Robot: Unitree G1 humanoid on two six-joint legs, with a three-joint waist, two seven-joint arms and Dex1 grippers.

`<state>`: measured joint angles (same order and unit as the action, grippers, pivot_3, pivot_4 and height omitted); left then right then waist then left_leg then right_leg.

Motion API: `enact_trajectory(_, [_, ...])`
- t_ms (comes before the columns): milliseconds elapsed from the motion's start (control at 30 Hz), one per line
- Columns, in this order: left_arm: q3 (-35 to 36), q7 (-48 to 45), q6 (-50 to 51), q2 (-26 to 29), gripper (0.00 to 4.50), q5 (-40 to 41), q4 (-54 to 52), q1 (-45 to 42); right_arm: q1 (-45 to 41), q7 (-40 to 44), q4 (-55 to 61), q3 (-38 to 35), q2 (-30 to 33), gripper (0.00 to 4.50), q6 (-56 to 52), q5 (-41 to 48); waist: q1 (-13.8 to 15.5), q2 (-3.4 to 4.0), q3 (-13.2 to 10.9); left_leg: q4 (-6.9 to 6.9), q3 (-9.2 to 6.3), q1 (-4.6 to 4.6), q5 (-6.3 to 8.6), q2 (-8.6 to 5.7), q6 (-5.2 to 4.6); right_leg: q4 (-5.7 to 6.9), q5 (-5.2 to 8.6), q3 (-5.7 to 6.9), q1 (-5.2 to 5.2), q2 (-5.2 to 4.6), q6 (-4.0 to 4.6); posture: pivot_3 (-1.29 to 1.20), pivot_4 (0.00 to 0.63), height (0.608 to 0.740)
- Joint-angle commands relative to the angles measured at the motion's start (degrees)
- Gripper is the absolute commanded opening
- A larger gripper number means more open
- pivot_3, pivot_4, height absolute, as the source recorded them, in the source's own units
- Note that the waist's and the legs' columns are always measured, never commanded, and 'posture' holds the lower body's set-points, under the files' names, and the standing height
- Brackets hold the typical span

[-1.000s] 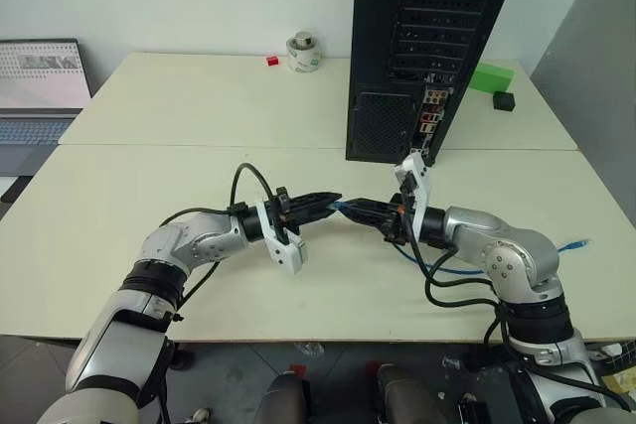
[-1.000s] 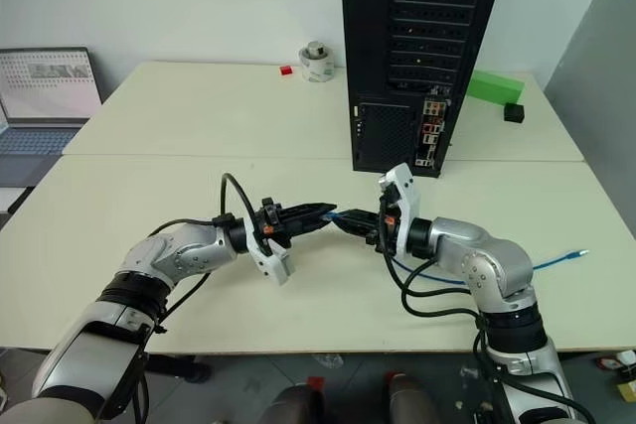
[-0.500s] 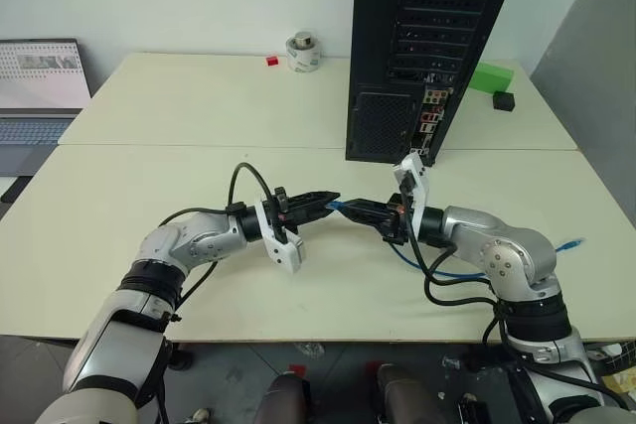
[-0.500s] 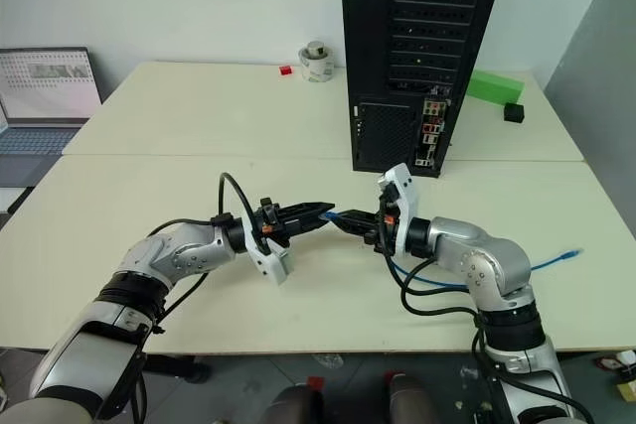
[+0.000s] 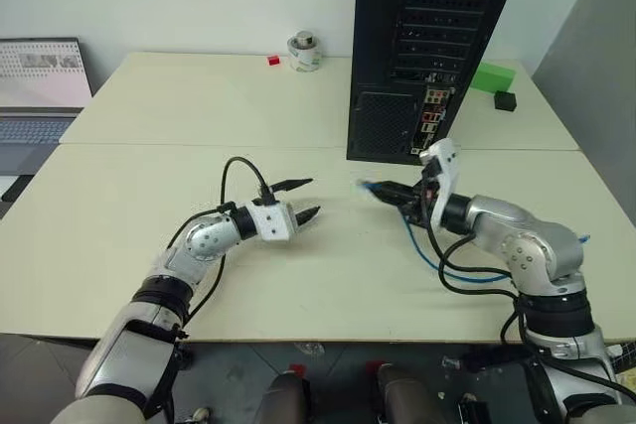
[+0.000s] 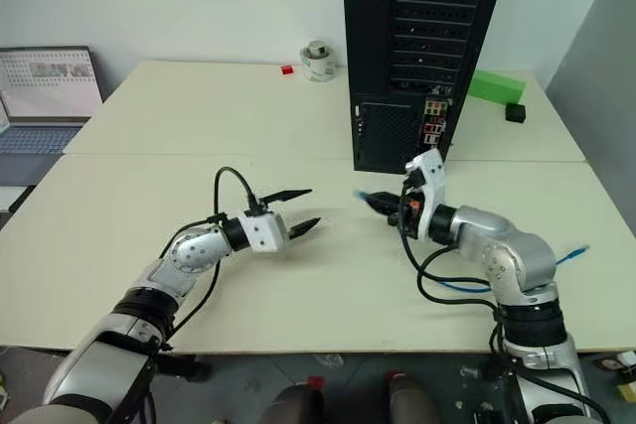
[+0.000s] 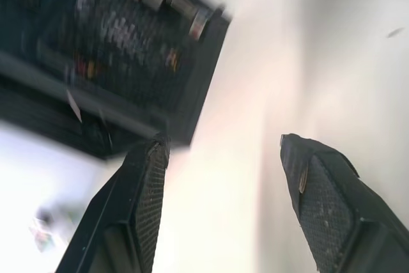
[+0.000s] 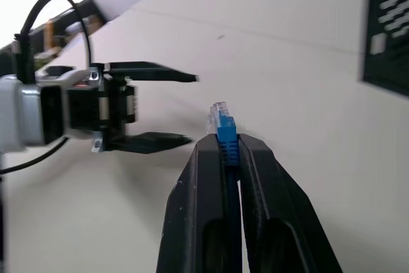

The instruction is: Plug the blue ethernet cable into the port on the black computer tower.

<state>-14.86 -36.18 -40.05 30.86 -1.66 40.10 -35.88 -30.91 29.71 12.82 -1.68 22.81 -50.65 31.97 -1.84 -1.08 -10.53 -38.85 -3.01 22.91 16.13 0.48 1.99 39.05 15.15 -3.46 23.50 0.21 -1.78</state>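
The black computer tower (image 5: pixel 427 37) stands upright at the back of the table, rear face toward me. The port is too small to pick out among the strip of coloured connectors (image 5: pixel 429 118) low on that face. My right gripper (image 5: pixel 383 189) hovers in front of the tower's base, shut on the blue ethernet cable (image 8: pixel 223 133), with the clear plug sticking out past the fingertips. The rest of the cable loops over the table (image 5: pixel 437 263) under the right arm. My left gripper (image 5: pixel 306 199) stands open and empty, a hand's width to the left of the plug.
A laptop (image 5: pixel 40 86) sits at the far left. A tape roll (image 5: pixel 303 50) and a small red block (image 5: pixel 272 61) lie at the back. A green block (image 5: pixel 490 76) and a small black cube (image 5: pixel 505 100) lie right of the tower. A seam (image 5: pixel 199 145) joins the two tables.
My left gripper has opened, let go of the cable's plug end, rolled and drawn back to the left. My right gripper has carried the plug to the right, toward the tower.
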Motion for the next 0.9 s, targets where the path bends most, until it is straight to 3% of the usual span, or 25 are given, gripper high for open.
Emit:
enact_trajectory(33, [4.7,-8.7,26.4,-1.9,2.94,17.2,-16.6,-0.6,-2.6,-11.3,1.4,-2.7,-1.3,0.01,5.6,-8.1,0.0,0.0,0.0,0.0,0.0,0.01,0.0,0.0,0.0,0.02,0.0,-0.02,0.0,0.01,0.0,0.0,0.15,0.74])
enact_trajectory(200, [7.1,-7.0,47.0,-4.0,2.94,23.3,-26.4,-4.1,-4.8,-22.7,-2.0,-2.4,-5.9,0.01,11.8,-16.6,-0.1,0.0,0.0,0.0,-0.06,-0.05,0.0,0.05,0.01,0.04,0.0,-0.13,0.0,0.1,0.0,0.0,0.15,0.74])
enact_trajectory(367, [9.0,-4.8,59.0,-6.5,2.94,25.6,-30.4,-7.1,-7.8,-29.2,-7.6,-2.7,-10.3,0.01,16.2,-21.3,-0.2,0.0,0.0,0.01,-0.03,-0.07,-0.01,0.08,0.01,0.05,0.0,-0.21,0.04,0.15,0.0,0.0,0.15,0.74])
enact_trajectory(900, [9.0,-6.3,63.9,-7.9,2.94,22.5,-32.2,-9.4,-11.1,-32.3,-15.8,-3.3,-14.2,0.01,21.4,-24.7,-0.2,0.0,0.0,0.03,0.05,-0.07,-0.01,0.08,0.02,0.04,-0.01,-0.32,0.09,0.14,0.01,0.0,0.15,0.74])
